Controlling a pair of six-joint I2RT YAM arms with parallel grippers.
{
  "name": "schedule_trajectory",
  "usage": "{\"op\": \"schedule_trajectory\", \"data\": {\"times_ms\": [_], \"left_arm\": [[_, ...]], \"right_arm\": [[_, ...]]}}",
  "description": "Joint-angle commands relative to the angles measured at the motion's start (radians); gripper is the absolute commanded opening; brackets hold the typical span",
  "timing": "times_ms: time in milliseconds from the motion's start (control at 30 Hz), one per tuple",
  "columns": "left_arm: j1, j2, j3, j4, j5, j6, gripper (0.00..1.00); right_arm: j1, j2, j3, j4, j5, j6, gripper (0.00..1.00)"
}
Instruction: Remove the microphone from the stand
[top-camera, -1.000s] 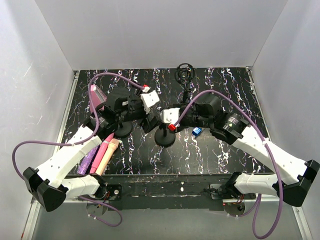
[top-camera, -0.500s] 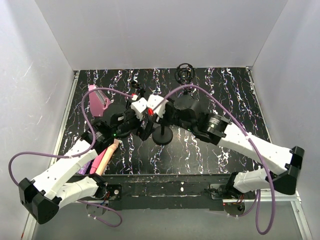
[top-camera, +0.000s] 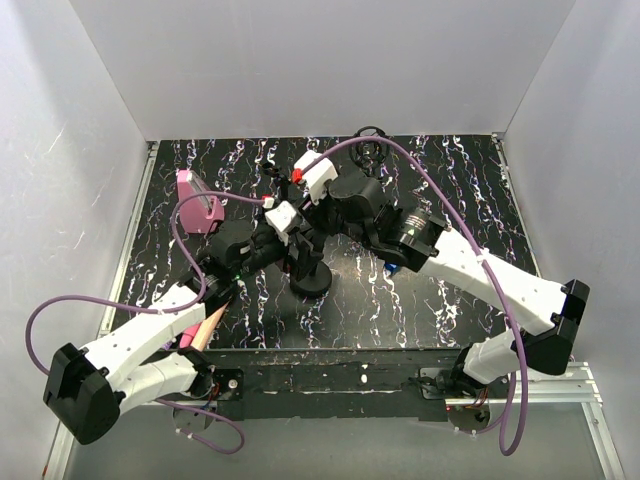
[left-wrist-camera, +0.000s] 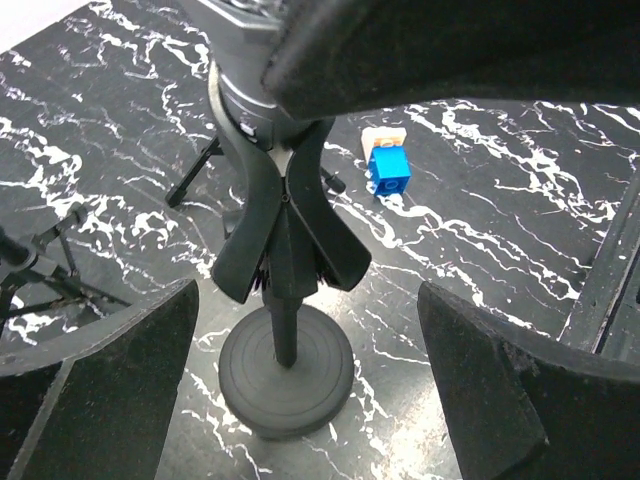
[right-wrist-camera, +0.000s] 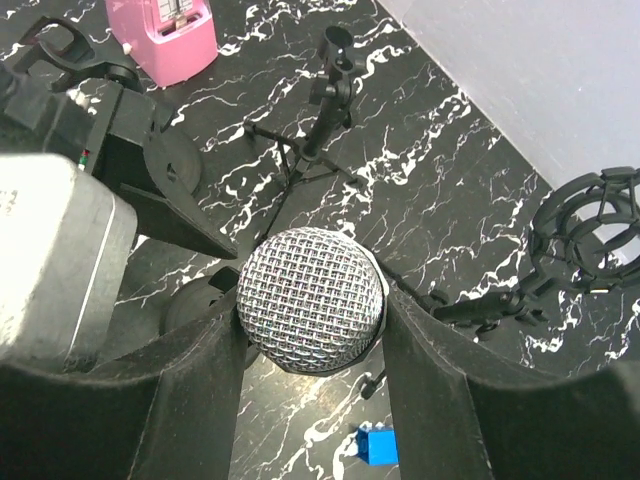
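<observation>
Your top camera looked down from behind; both wrist cameras, close in, shared the stand (left-wrist-camera: 285, 375) and blue block (left-wrist-camera: 389, 170).

Shows microphone (right-wrist-camera: 310, 298) with silver mesh head, seated upright in forked black clip of stand (left-wrist-camera: 300, 385); round base flat on marbled table (top-camera: 350, 310), near centre.

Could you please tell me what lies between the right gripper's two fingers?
The microphone, its mesh head flanked closely by both fingers; right wrist view shows it.

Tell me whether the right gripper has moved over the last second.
Yes. Seen from above, the right gripper has moved left and toward the back of the table, ending farther left of the black shock mount.
</observation>
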Motion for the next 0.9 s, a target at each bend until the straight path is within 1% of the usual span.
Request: {"op": "schedule_trajectory", "data": {"times_ms": [0, 200, 333, 400, 433, 500, 567, 633, 667, 700, 767, 800, 867], "left_arm": [[-0.003, 0.012, -0.053, 0.195, 0.064, -0.009, 0.88], [-0.003, 0.039, -0.076, 0.284, 0.086, -0.013, 0.70], [-0.002, 0.038, -0.073, 0.299, 0.110, -0.015, 0.52], [-0.003, 0.035, -0.070, 0.296, 0.117, -0.014, 0.46], [-0.003, 0.033, -0.070, 0.292, 0.117, -0.010, 0.43], [-0.002, 0.029, -0.073, 0.286, 0.118, 0.002, 0.39], [-0.002, 0.026, -0.077, 0.283, 0.126, 0.014, 0.36], [-0.002, 0.021, -0.085, 0.284, 0.133, 0.017, 0.35], [-0.003, 0.021, -0.088, 0.286, 0.140, 0.020, 0.34], [-0.002, 0.019, -0.094, 0.286, 0.150, 0.026, 0.34], [-0.002, 0.013, -0.100, 0.283, 0.173, 0.040, 0.34], [0.000, 0.013, -0.103, 0.281, 0.189, 0.051, 0.33], [0.003, 0.013, -0.111, 0.279, 0.212, 0.072, 0.33]], "right_arm": [[0.004, 0.002, 0.090, 0.016, 0.002, 0.085, 0.01], [0.002, 0.020, 0.099, -0.024, -0.006, 0.120, 0.01], [0.002, 0.030, 0.104, -0.050, -0.050, 0.130, 0.01], [-0.003, 0.033, 0.111, -0.081, -0.093, 0.121, 0.01], [-0.007, 0.034, 0.119, -0.101, -0.125, 0.117, 0.06], [-0.025, 0.036, 0.157, -0.173, -0.206, 0.110, 0.28], [-0.058, 0.022, 0.173, -0.234, -0.327, 0.087, 0.51], [-0.107, 0.007, 0.188, -0.291, -0.496, 0.061, 0.65], [-0.148, 0.002, 0.199, -0.322, -0.576, 0.053, 0.69], [-0.188, 0.001, 0.211, -0.355, -0.675, 0.038, 0.71], [-0.283, -0.001, 0.234, -0.420, -0.888, -0.042, 0.73], [-0.315, -0.004, 0.234, -0.435, -0.955, -0.095, 0.74], [-0.345, -0.010, 0.231, -0.446, -1.010, -0.181, 0.76]]}}
